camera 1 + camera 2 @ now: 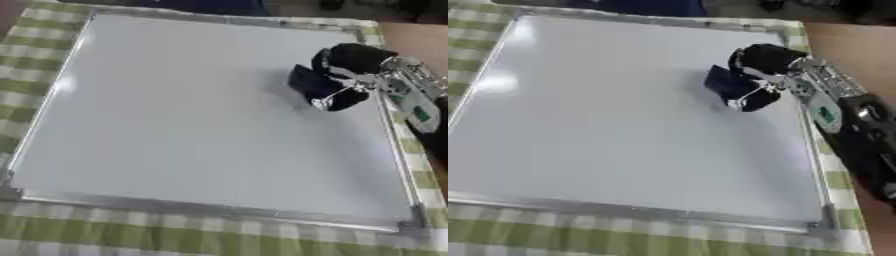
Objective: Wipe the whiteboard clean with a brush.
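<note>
We note the right hand [346,75], fingers curled round the dark brush [311,82], holding it tilted near the right edge of the whiteboard [175,125], presumably to sweep the surface, which shows no marks; left hand unseen.

Both views are evenly and fairly brightly lit, with soft light from above. The whiteboard [192,110] reads pale grey-white, and a diffuse patch of glare sits near its left edge, in the left middle of the frame, with a fainter sheen toward the upper left corner. A soft, blurred shadow spreads on the board below and left of the right hand [750,80]. The whole picture is soft: edges of the metal frame smear, the checks of the green cloth [175,235] blur along the bottom, and the dark hand shows little detail. The far top edge falls darker.
</note>
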Motion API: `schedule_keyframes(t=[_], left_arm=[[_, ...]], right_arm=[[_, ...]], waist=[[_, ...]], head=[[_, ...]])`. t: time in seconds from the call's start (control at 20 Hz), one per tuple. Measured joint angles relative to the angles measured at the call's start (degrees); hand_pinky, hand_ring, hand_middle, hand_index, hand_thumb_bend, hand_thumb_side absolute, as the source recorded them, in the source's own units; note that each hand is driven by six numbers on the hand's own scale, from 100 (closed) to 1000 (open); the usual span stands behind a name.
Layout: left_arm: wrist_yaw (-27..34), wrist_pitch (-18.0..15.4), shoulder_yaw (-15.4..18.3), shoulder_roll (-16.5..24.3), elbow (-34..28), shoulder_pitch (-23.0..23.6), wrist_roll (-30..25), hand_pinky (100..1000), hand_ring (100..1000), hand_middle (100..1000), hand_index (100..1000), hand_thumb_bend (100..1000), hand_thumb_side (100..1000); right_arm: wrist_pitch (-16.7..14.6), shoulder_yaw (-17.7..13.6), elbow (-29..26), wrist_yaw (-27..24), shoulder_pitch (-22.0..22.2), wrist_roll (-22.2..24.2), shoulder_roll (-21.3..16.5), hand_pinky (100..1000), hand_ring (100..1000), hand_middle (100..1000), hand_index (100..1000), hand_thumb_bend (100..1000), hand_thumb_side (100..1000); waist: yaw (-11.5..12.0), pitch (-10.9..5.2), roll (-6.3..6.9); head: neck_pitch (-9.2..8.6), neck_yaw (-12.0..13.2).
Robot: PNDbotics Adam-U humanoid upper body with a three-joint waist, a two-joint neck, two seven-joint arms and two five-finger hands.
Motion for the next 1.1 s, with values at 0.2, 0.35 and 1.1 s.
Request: schedule_keyframes(t=[0.2,0.35,1.1], left_arm=[[0.0,0.08,0.0,-0.01,0.0,-0.14,-0.08,506,598,560,521,115,1000],[0.0,0.08,0.0,-0.01,0.0,-0.19,-0.09,506,598,560,521,115,1000],[0.01,0.1,0.0,-0.44,0.0,-0.46,-0.11,506,598,561,520,112,1000]], right_arm=[[-1.56,-0.02,0.15,-2.15,-0.08,2.05,-0.19,461,535,200,259,100,562],[-2.26,-0.02,0.2,-3.66,-0.08,2.75,-0.19,446,518,208,274,100,525],[-2.88,-0.01,0.38,-8.25,-0.03,6.12,-0.16,427,468,238,444,100,523]], waist=[[0.01,0.1,-0.19],[0.01,0.21,-0.17],[0.02,0.55,-0.26]], head=[[-0.01,-0.08],[-0.01,-0.08],[-0.01,0.48]])
